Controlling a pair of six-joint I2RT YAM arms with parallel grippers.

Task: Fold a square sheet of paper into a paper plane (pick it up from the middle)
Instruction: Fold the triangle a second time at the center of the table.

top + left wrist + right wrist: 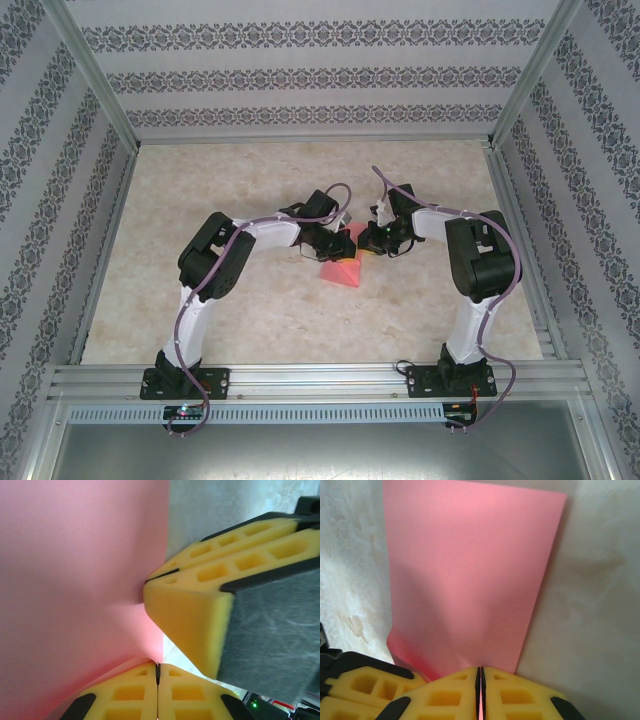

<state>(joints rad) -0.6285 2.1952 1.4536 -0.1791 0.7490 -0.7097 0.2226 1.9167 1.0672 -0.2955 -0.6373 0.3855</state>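
The salmon-pink sheet of paper point(340, 268) is near the middle of the beige, marble-patterned surface point(250, 310), between the two arms. It is thin, plain and smooth, with straight edges and sharp corners. The left end effector point(158, 672) is clenched on one edge of the sheet, its yellow pads point(130, 692) pressed together, each with rectangular hollows. The right end effector point(480, 676) is slightly open around the sheet, and a pink line shows in the seam between its pads. Near these pads the paper bends softly and one corner curls. The two end effectors are just beside each other.
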